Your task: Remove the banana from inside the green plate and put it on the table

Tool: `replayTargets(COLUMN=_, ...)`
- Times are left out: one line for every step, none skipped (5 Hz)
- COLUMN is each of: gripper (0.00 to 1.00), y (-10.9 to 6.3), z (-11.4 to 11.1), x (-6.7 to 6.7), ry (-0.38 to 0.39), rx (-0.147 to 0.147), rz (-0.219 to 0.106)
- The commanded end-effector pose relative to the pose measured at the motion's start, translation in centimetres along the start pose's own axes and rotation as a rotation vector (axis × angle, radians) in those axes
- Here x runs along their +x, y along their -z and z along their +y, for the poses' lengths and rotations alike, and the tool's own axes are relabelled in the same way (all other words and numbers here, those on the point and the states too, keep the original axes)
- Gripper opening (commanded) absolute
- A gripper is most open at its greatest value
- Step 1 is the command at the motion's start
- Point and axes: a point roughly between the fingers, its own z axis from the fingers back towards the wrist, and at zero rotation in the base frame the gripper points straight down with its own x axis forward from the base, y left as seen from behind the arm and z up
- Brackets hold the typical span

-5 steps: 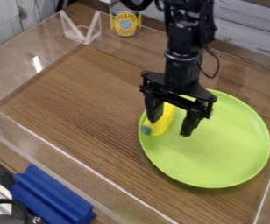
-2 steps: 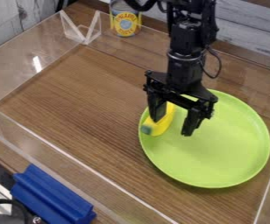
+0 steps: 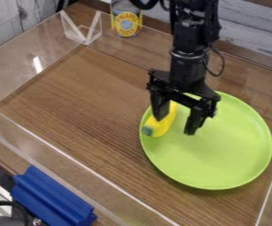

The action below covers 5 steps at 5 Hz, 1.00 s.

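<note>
The yellow banana (image 3: pixel 161 124) lies inside the green plate (image 3: pixel 227 154), near the plate's left rim. My gripper (image 3: pixel 177 122) points straight down over the plate and stands open. Its left finger hides part of the banana, and its right finger stands clear of the fruit over bare plate. Whether the fingers touch the banana cannot be told. The plate rests on the brown wood-grain table (image 3: pixel 79 97) at the right.
Clear acrylic walls (image 3: pixel 33 53) border the table. A yellow-labelled can (image 3: pixel 128 24) stands at the back beyond the wall. A blue object (image 3: pixel 50 199) lies outside the front wall at bottom left.
</note>
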Motion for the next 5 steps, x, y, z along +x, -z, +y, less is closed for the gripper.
replayTargets(gripper=1.0, y=-1.4, z=0.17, x=0.68, ry=-0.004, rx=-0.01, rz=-0.041)
replayTargets(gripper=1.0, y=-1.46, z=0.22, x=0.6, ry=-0.007, rx=-0.016, rz=-0.035)
replayTargets(gripper=1.0, y=-1.51, z=0.25, x=0.51, ry=-0.01, rx=-0.022, rz=-0.028)
replayTargets(gripper=1.0, y=-1.58, z=0.28, x=0.43, ry=-0.014, rx=-0.027, rz=-0.02)
replayTargets(gripper=1.0, y=-1.66, z=0.28, x=0.32, ry=-0.015, rx=-0.032, rz=-0.013)
